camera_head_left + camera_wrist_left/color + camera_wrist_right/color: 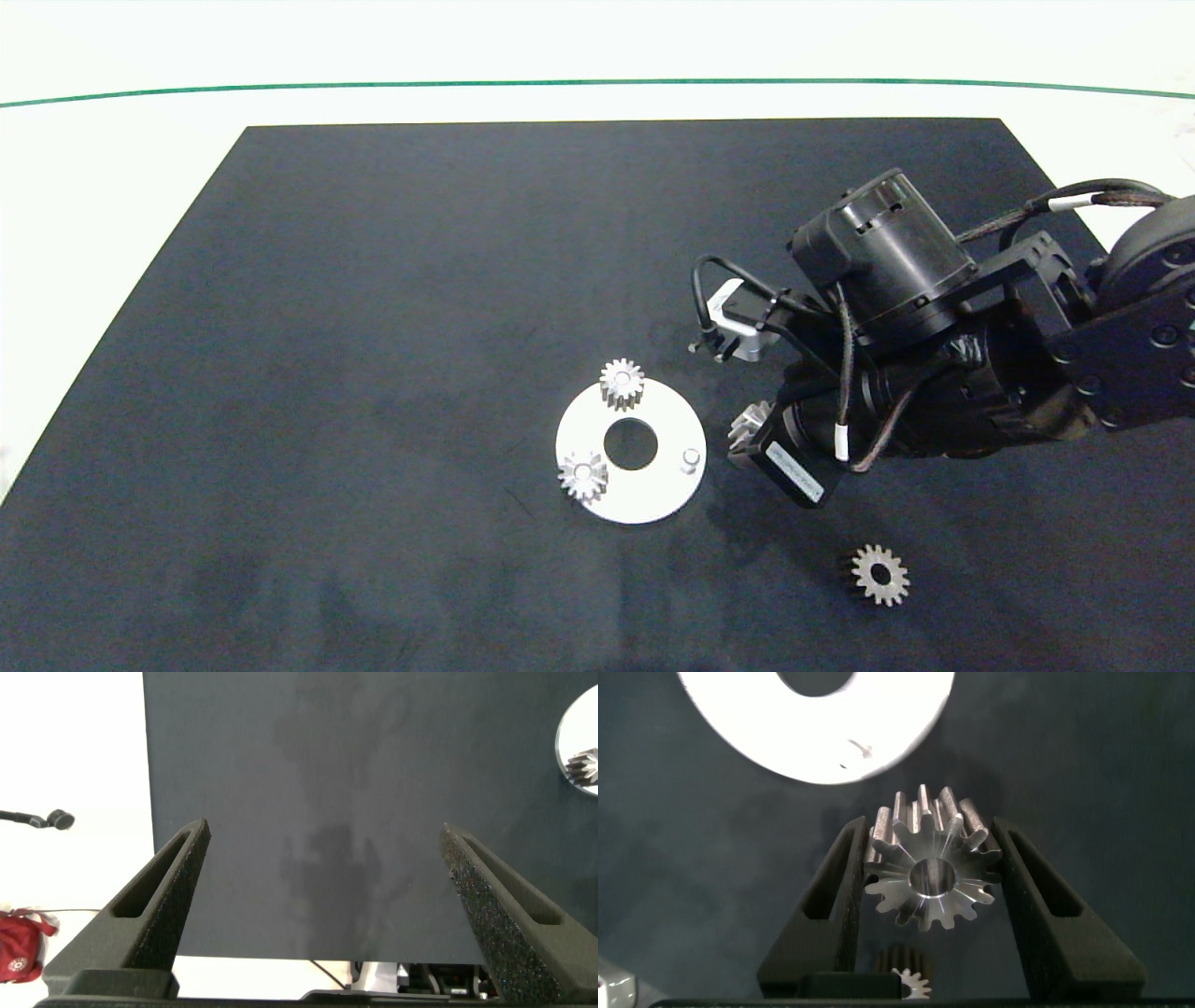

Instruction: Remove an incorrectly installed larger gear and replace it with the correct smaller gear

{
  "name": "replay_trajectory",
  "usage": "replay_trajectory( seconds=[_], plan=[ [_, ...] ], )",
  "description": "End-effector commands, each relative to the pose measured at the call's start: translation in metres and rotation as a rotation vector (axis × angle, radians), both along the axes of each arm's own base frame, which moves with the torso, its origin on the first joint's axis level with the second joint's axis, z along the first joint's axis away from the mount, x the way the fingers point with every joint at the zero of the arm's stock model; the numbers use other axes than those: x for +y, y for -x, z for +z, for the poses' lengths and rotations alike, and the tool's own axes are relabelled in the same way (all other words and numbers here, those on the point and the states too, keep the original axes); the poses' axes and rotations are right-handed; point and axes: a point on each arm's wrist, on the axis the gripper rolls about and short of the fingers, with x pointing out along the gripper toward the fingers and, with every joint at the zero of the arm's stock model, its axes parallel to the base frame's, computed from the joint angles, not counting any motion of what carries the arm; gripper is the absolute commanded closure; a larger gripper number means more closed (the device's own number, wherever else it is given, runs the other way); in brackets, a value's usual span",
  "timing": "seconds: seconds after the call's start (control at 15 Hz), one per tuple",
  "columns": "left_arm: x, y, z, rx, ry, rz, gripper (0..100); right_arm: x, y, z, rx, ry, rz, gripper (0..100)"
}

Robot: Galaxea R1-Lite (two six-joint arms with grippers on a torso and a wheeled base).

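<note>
Dark mat point(373, 327) covers the counter; right tool point(929, 873) grips the larger gear point(926, 873) beside the disc point(653, 495); left tool point(322, 873) gapes empty

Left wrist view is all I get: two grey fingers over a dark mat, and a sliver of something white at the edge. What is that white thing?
Observer: It is a round white plate with a hole in the middle. Two small gears sit on it.
Operator: Where is the other arm?
Observer: The right gripper is just beside the plate, shut on the larger gear, the one with sharp teeth.
Operator: Is there a free spot on the plate?
Observer: Yes, one bare peg on the side nearest that gripper. The smaller gear lies loose on the mat.
</note>
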Motion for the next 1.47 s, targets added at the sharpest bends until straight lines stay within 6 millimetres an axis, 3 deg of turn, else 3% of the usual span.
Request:
replay_trajectory(
  seconds=[0.07,0.4,0.8,0.87,1.13,1.2,1.47],
  plan=[
    [0.000,0.001,0.000,0.002,-0.001,0.001,0,-0.015,-0.009,-0.011,-0.003,-0.015,-0.048,60],
    [0.000,0.001,0.000,0.004,-0.001,0.001,0,-0.035,-0.020,-0.023,0.042,-0.015,-0.101,60],
    [0.000,0.001,0.000,0.004,-0.003,-0.001,0,-0.037,-0.020,-0.026,0.052,-0.012,-0.104,60],
    [0.000,0.001,0.000,0.004,-0.003,-0.001,0,-0.037,-0.020,-0.027,0.056,-0.009,-0.104,0],
    [0.000,0.001,0.000,0.004,-0.003,-0.001,0,-0.039,-0.017,-0.026,0.054,-0.011,-0.101,0],
    [0.000,0.001,0.000,0.004,-0.003,-0.001,0,-0.041,-0.011,-0.019,0.036,-0.031,-0.093,0],
    [0.000,0.001,-0.001,0.006,-0.004,-0.001,0,-0.055,0.037,-0.010,0.012,-0.036,-0.032,0]
  ],
)
